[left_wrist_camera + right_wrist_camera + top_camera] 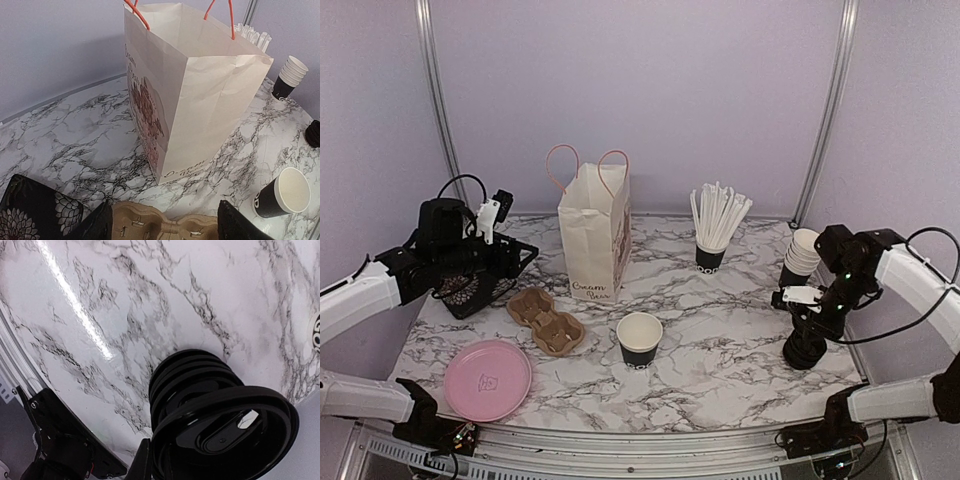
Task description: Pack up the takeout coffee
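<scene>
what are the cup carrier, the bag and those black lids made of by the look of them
Cup carrier: likely molded paper pulp, matte brown, with softly pressed wells.
Bag: paper, matte cream, holding sharp creases and folded sides.
Black lids: probably plastic, glossy, with highlights along their thin ribbed rims.

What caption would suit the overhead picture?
Marble table with paper bag, open black cup near it, right gripper at a stack of black lids.
</scene>
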